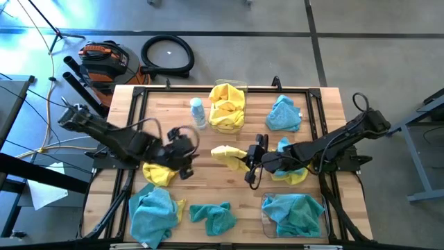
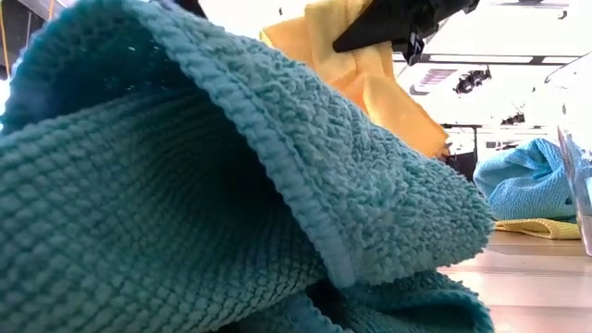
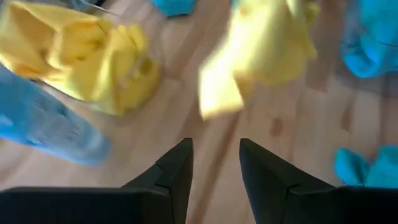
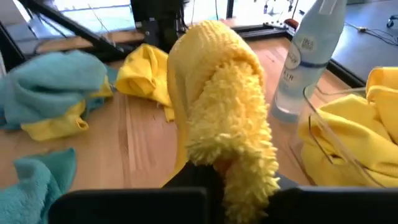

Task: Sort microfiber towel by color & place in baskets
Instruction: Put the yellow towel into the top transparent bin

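My right gripper (image 1: pixel 251 161) is over the table's middle, shut on a yellow microfiber towel (image 1: pixel 229 154). My left gripper (image 1: pixel 184 151) hovers open left of it, its fingers (image 3: pixel 180 165) bare over the wood. The far basket (image 1: pixel 239 89) holds yellow towels (image 1: pixel 227 107). The near-right basket (image 1: pixel 266 217) holds teal towels (image 1: pixel 295 212). Loose teal towels lie at the far right (image 1: pixel 284 114), near left (image 1: pixel 152 212) and near middle (image 1: pixel 211 217). Another yellow towel (image 1: pixel 158 173) lies under the left arm. My right gripper holds the yellow towel by a bunched part (image 4: pixel 214 155) that bulges over the fingers and hides them. In the low view the towel (image 2: pixel 370 79) hangs below the gripper (image 2: pixel 398 23). Its lower end is hidden behind a teal towel (image 2: pixel 185 185).
A small white-and-blue bottle (image 1: pixel 198 111) stands upright just left of the far basket. A yellow and a teal towel (image 1: pixel 291 170) lie under the right arm. Bare wood lies between the grippers and the near towels. A vacuum and hose sit on the floor beyond the table.
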Available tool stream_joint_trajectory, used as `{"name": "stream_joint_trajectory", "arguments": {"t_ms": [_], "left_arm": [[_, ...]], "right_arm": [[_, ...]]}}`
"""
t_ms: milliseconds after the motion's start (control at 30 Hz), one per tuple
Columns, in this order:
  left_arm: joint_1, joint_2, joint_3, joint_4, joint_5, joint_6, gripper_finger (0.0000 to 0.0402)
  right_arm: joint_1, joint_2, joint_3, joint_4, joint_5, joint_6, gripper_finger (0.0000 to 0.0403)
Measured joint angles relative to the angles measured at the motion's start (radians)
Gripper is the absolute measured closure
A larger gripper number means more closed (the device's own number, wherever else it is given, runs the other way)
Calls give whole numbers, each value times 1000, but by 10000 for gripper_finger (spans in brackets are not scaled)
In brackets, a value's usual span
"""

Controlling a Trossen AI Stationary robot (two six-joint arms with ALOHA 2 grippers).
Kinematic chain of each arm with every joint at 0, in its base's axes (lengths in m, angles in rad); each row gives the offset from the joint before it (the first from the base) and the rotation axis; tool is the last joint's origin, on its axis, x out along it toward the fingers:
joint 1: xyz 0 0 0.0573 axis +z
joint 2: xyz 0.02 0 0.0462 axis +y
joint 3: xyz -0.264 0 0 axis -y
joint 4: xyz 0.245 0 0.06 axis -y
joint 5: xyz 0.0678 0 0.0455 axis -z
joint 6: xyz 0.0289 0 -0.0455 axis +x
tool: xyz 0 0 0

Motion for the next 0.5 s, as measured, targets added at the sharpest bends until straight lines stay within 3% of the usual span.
{"name": "stream_joint_trajectory", "arguments": {"t_ms": [300,500], "left_arm": [[-201,-172,-407,282,-84,-178,284],[-259,-220,-514,322,-126,-257,284]], "right_arm": [[-53,-70,2,-35,36,0,400],[-197,-87,194,-385,16,18,401]]}}
